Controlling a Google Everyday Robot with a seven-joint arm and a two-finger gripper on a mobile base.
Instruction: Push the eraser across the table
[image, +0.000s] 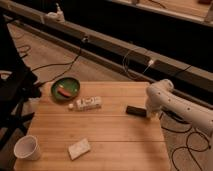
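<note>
Hanging low at the right edge of the table (115, 132), the pincer (149, 114) has its fingers together, just beside the right end of the one eraser (135, 110); contact cannot be told. The eraser lies flat, its long axis running left to right, tilted slightly. Further left lie one white bottle (89, 103), one green bowl (65, 89), one beige block (79, 148) and one cup (27, 147).

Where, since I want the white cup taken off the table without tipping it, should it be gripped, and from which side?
Probably across its wall just below the rim, coming in level from the table's middle. The white cup stands upright, mouth up, near the table's front corner, with nothing touching it. The gripper, shut, is at the opposite edge beside the eraser.
</note>
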